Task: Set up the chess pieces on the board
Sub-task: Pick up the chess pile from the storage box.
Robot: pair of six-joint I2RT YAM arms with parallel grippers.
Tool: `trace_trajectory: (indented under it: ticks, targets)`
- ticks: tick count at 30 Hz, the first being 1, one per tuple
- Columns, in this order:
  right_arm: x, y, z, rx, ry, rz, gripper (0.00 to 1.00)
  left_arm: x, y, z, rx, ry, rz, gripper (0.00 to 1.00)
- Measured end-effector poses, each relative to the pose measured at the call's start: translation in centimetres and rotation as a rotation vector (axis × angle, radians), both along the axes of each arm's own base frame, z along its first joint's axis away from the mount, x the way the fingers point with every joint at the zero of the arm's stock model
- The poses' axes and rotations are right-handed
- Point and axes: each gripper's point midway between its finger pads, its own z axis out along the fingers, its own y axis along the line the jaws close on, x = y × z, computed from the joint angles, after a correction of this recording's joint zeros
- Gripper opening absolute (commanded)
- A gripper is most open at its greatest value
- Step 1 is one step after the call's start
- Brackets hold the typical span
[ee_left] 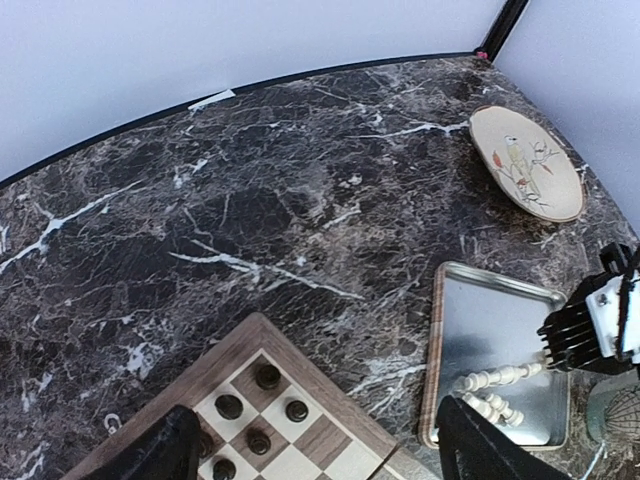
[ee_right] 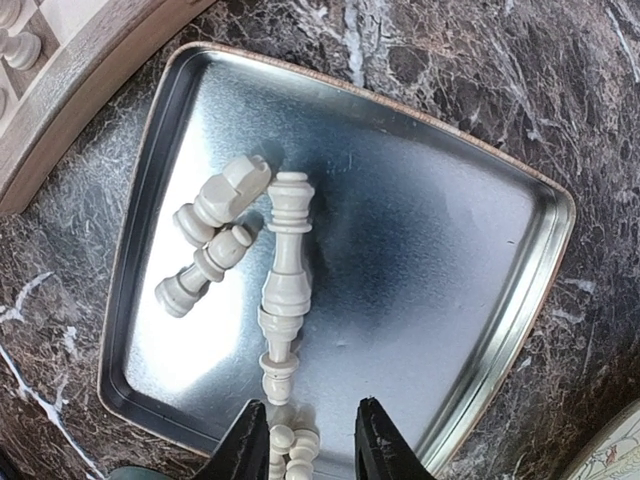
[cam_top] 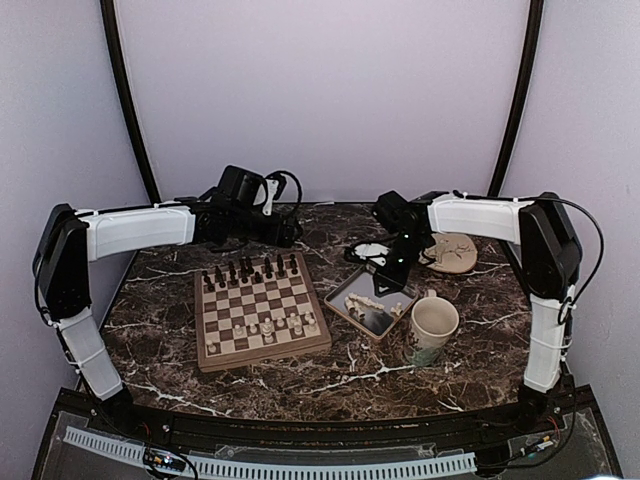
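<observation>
Top view: the board lies left of centre on the dark marble table. Dark chessmen line its upper rows. Some cream chess pieces stand in its lower rows.

A grey metal tray sits just right of the board, turned cornerwise, close to it but apart. A mug stands by the tray's lower right side. A round disc with a bird drawing lies further up and to the right.

Right wrist view: more cream chess pieces lie on their sides in the tray. A tall one is mid-frame, head toward the top. Two shorter ones lie left of it, touching each other. Smaller ones trail down to the bottom edge.

The right gripper is at bottom centre, low over the tray. Its fingers flank one of the small cream pieces. The jaws are narrowed but apart. Whether the pads press the piece cannot be told; its lower part runs out of frame.

Left wrist view: the left gripper has one finger in the bottom left and the other in the bottom right. It is spread wide and released, holding nothing. It hangs above the board's corner, where a few dark chessmen stand. The tray and the other arm's fingers show at the right edge of that frame.
</observation>
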Motion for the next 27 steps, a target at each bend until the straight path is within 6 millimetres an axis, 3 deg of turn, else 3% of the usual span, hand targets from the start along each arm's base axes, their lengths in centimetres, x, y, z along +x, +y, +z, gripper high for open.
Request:
trace_trajectory:
  ticks: [13, 27]
  targets:
    - [-1.1, 0.6, -2.3, -0.038, 0.043, 0.04, 0.29, -0.6, -1.2, 0.4, -0.069, 0.028, -0.043, 0.79]
    - [-0.9, 0.2, -3.2, -0.077, 0.034, 0.041, 0.28, -0.9, -1.4, 0.3, -0.095, 0.055, -0.04, 0.77]
